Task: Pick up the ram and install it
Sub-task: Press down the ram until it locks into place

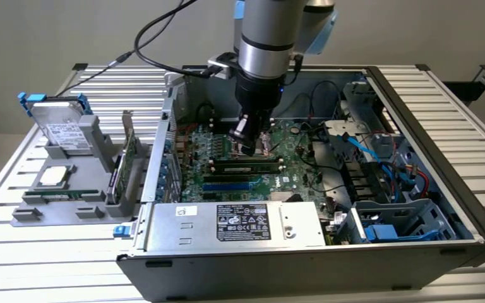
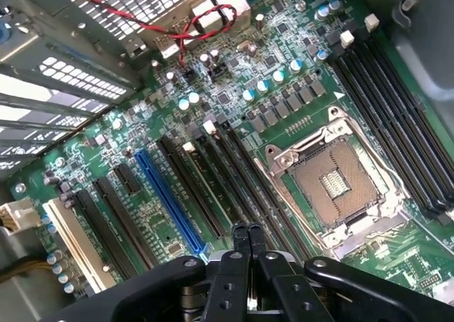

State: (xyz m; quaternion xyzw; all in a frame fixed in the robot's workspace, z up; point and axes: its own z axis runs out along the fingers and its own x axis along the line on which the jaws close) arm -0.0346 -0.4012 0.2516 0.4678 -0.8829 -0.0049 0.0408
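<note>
While the black gripper (image 2: 247, 238) hangs over the green motherboard (image 2: 234, 116) with fingers pressed together holding nothing, the exterior view shows the long green ram stick (image 1: 244, 166) sitting in a black slot just below it.

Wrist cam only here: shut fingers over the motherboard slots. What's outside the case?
Observer: A grey holder tray sits beside the case, on the exterior view's left, with a silver processor chip lying in it.
Operator: Expansion card in it too?
Observer: Yes, the expansion card stands upright on the tray's case side.
Operator: And the arm?
Observer: The gripper reaches down inside the open case, over the middle of the motherboard.
</note>
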